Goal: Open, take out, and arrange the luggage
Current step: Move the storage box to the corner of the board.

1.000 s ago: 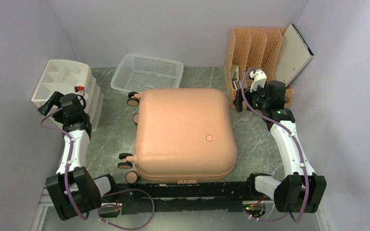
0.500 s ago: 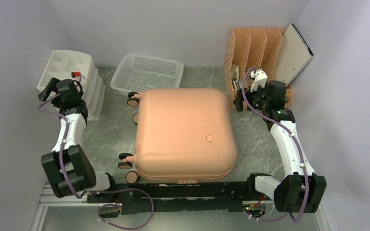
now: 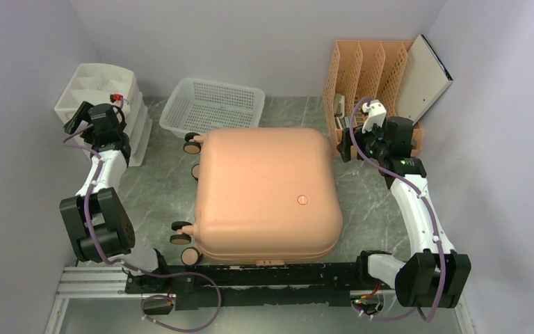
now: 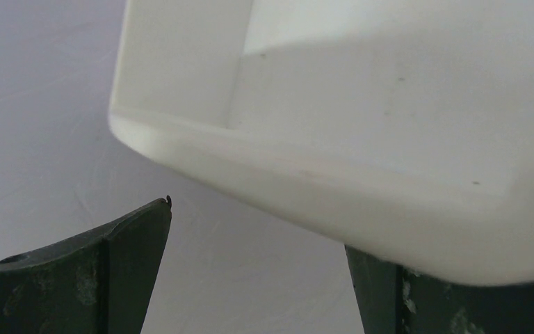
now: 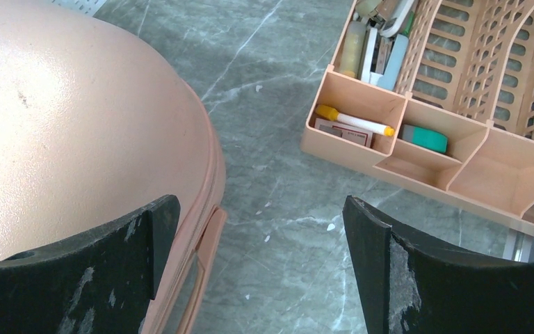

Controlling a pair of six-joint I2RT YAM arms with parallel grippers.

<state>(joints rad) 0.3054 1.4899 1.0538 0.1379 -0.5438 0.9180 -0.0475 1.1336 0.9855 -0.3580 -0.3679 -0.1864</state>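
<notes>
The luggage (image 3: 268, 195) lies closed, flat at the centre of the worktop (image 3: 160, 195), which is grey marble between pale walls. The left fingers (image 4: 261, 229) are wide open and empty at a white organiser (image 4: 389, 139). The right fingers (image 5: 261, 202) are likewise open and empty, beside the luggage. The right wrist view shows the rack (image 5: 473, 62) contents most clearly.

Salmon-pink luggage (image 3: 268, 191), grey-veined green marble table (image 3: 160, 188), white mesh basket (image 3: 212, 104).

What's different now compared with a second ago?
The left gripper, jaws open, reached farther back along the left wall, and the white organizer shifted back with it. The right gripper, luggage, basket and file rack stayed put.
</notes>
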